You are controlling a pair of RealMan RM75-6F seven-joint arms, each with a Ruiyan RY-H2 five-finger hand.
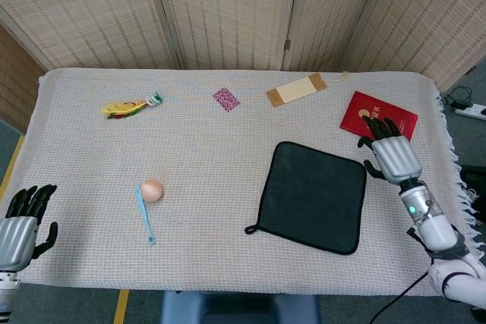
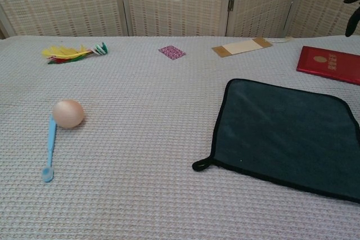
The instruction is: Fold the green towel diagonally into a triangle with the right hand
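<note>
Head view shows the green towel lying flat and fully unfolded on the table, toward four o'clock from the table's centre, its loop corner pointing to seven o'clock. No fold has begun. The right hand hangs raised off the towel's two o'clock corner, over the edge of the red booklet, fingers spread and holding nothing. The left hand idles at the table's eight o'clock edge, fingers apart, empty. Grasping a corner and the whole diagonal fold remain.

Towel – matt plush cloth; tablecloth – coarse waffle weave.
</note>
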